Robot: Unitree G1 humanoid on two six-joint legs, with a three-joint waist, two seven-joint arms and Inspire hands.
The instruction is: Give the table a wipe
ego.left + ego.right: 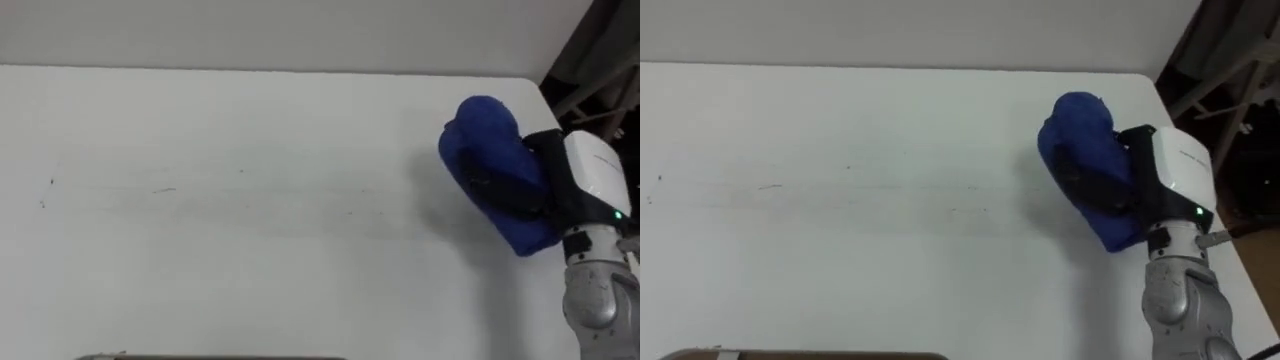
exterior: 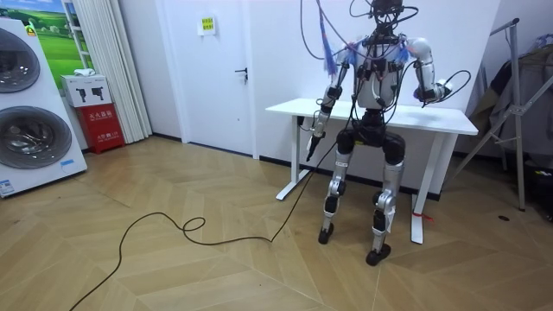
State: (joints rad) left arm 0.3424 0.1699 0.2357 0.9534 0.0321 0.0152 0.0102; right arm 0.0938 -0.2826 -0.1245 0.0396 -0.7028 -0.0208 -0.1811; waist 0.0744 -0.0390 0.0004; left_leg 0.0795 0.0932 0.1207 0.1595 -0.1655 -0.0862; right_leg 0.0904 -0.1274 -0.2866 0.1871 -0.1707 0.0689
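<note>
A bunched blue cloth (image 1: 480, 140) is held up over the white table (image 1: 250, 250) near its far right corner. My right hand (image 1: 590, 175) comes in from the right and is shut on the cloth, its dark fingers curled over the fabric. A few faint dark specks and streaks (image 1: 165, 189) mark the tabletop towards the left. In the room view I stand upright against the table's (image 2: 294, 108) near edge, right hand (image 2: 429, 91) raised over its end. My left hand (image 2: 309, 138) hangs at my side below the tabletop.
Beyond the table's right end stands a metal rack (image 1: 600, 60) with dark things on it. A wall runs behind the table's far edge. Washing machines (image 2: 26, 104) and a red box (image 2: 102, 125) stand at the room view's left, well away.
</note>
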